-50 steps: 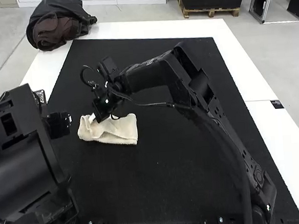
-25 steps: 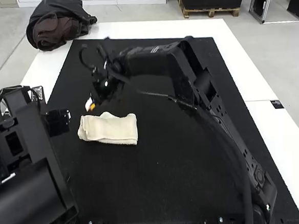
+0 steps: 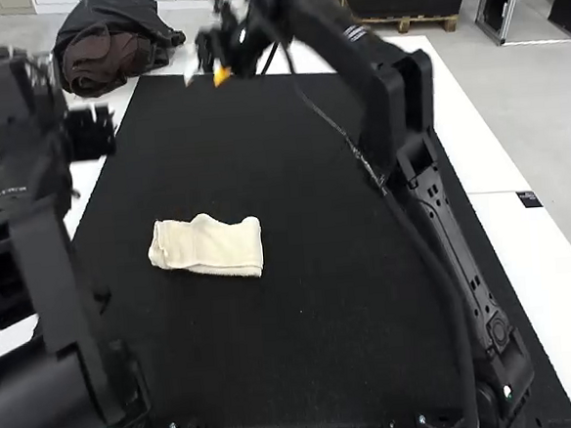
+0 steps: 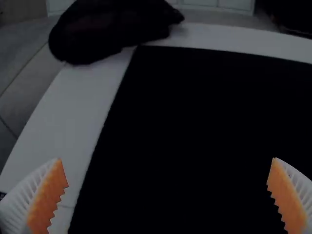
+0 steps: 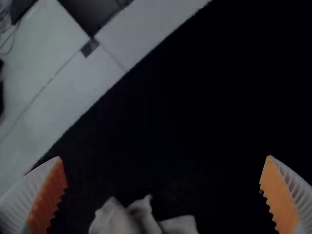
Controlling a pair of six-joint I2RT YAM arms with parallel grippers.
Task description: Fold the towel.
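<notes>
towel (image 3: 206,247) lies folded on the black mat (image 3: 354,346); a dark label (image 3: 529,199) sits on the white desk (image 3: 503,164). left tool (image 3: 89,135) and right tool (image 3: 207,77) gape wide.

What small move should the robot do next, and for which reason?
Probably park the right gripper, leaving the towel alone: it lies compactly folded on the black mat, and the left gripper is open too, both away from it.
</notes>
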